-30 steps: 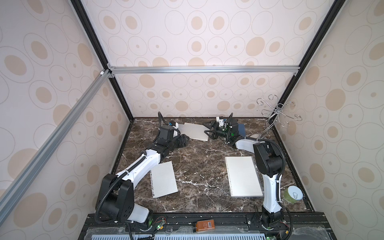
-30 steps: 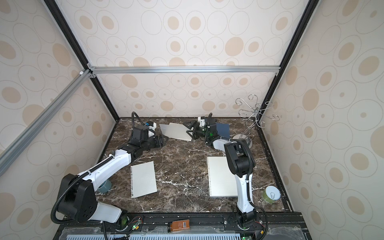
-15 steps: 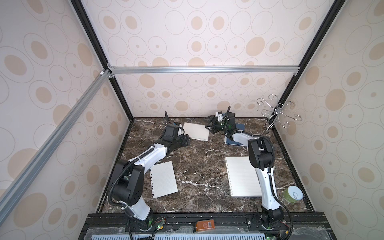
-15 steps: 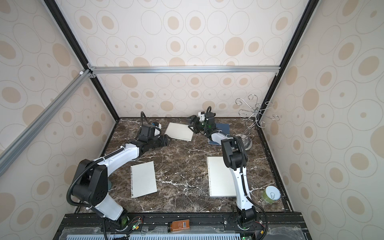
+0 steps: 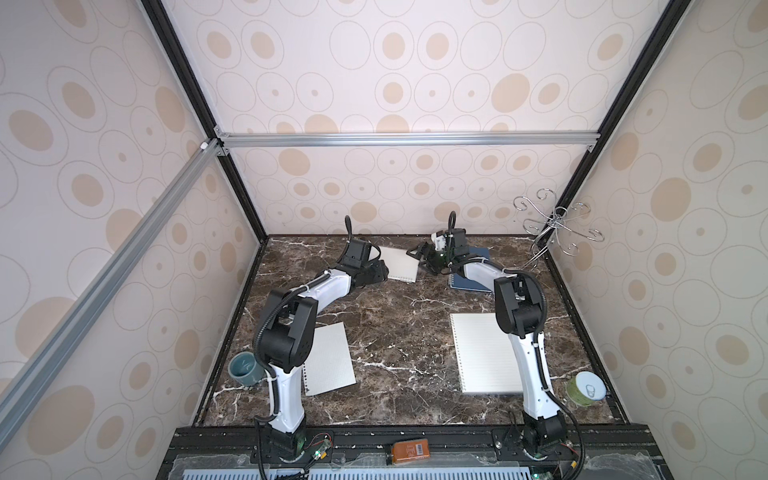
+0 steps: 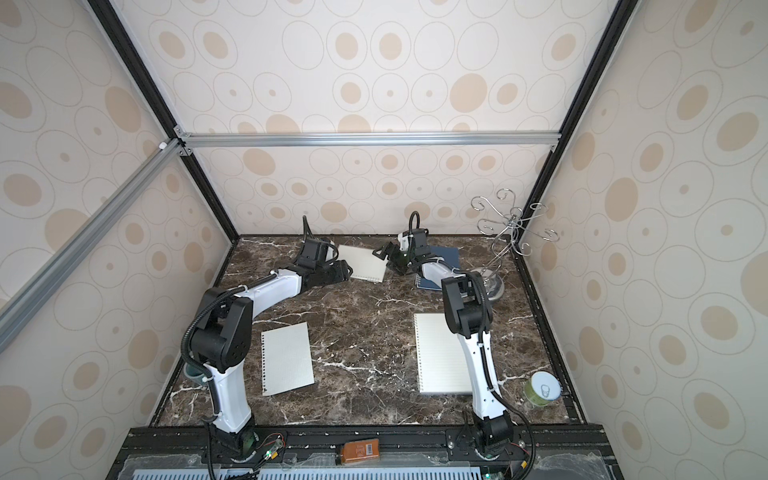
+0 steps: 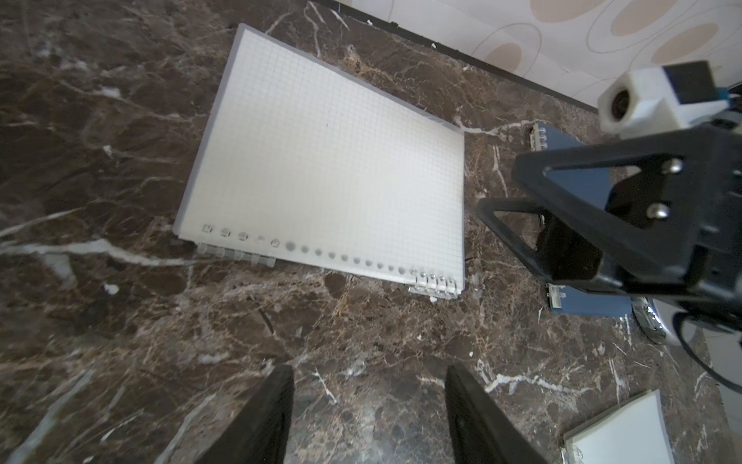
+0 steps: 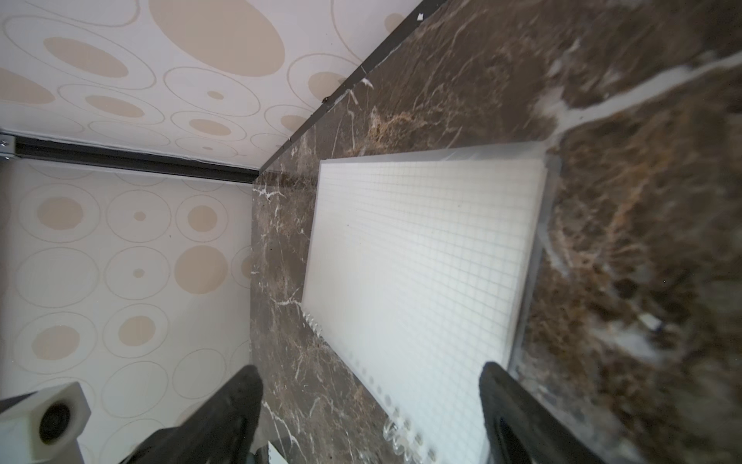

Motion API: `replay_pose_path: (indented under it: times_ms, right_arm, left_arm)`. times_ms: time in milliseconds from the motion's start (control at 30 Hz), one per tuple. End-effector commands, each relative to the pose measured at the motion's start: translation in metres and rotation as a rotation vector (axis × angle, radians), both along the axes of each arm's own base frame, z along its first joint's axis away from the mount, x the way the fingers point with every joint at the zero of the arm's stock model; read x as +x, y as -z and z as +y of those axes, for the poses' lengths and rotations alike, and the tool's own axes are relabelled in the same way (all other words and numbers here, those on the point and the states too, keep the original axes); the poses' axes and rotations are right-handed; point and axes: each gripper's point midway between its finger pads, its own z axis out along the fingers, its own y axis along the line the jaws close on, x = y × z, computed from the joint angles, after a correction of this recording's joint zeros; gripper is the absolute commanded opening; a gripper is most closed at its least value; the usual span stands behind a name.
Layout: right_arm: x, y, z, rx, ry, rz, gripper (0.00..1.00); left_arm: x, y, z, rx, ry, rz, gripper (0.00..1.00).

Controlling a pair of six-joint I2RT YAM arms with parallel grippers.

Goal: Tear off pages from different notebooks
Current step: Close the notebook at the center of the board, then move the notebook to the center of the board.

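The small white grid notebook (image 5: 399, 264) (image 6: 363, 264) lies flat at the back of the table, and both grippers are beside it. My left gripper (image 5: 382, 270) (image 7: 367, 373) is open and empty over bare marble, just short of its spiral edge (image 7: 433, 283). My right gripper (image 5: 419, 259) (image 8: 371, 371) is open and empty, its fingers either side of the notebook's spiral corner (image 8: 401, 434). The dark-blue notebook (image 5: 473, 282) (image 7: 590, 309) lies partly under my right arm. The larger white notebook (image 5: 484, 353) lies at the front right. A loose page (image 5: 328, 359) (image 6: 286, 357) lies at the front left.
A wire hook stand (image 5: 552, 224) stands in the back right corner. A green can (image 5: 586, 390) is at the front right and a grey-blue cup (image 5: 245, 368) at the front left. Patterned walls enclose the table on three sides.
The small notebook has settled flat, slightly further right. My left arm's elbow has risen and swung inward. My right gripper has drawn back from the notebook's edge.
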Motion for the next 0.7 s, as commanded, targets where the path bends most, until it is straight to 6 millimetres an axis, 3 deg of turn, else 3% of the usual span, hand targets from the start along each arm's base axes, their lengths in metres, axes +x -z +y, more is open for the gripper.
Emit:
replay_pose_path:
  times_ms: [0, 300, 467, 667]
  right_arm:
    - [-0.007, -0.006, -0.012, -0.09, 0.007, -0.028, 0.87]
    - [-0.021, 0.021, -0.014, -0.099, 0.0, 0.038, 0.86]
    - [-0.039, 0.023, 0.013, -0.039, -0.042, 0.052, 0.86]
    - [-0.067, 0.005, 0.063, 0.02, -0.136, 0.014, 0.86]
  left_arm:
    - [0.02, 0.0, -0.009, 0.007, -0.003, -0.004, 0.6]
    - [0.065, 0.009, -0.024, 0.034, 0.007, -0.004, 0.6]
    - [0.083, 0.002, -0.024, 0.084, -0.001, 0.0, 0.59]
    - [0.089, 0.002, -0.012, 0.122, -0.023, 0.006, 0.59]
